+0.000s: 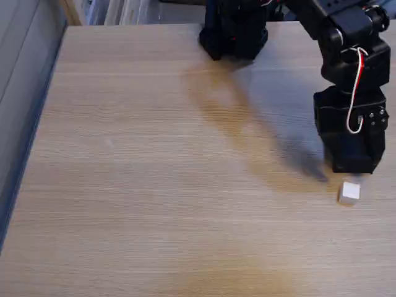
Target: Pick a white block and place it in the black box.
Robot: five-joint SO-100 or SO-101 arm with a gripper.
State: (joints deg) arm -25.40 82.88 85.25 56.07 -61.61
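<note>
In the fixed view, the white block (349, 192) lies on the bare wooden tabletop (154, 185), just below and nearest the camera side of the gripper (354, 166), close to its tip; contact cannot be confirmed. The gripper points downward; whether its jaws are parted or closed cannot be determined. Behind it, the black arm (346, 37) rises toward its base (234, 31) at the table's far edge. The arm's shadow (260, 117) falls left of the gripper.
</note>
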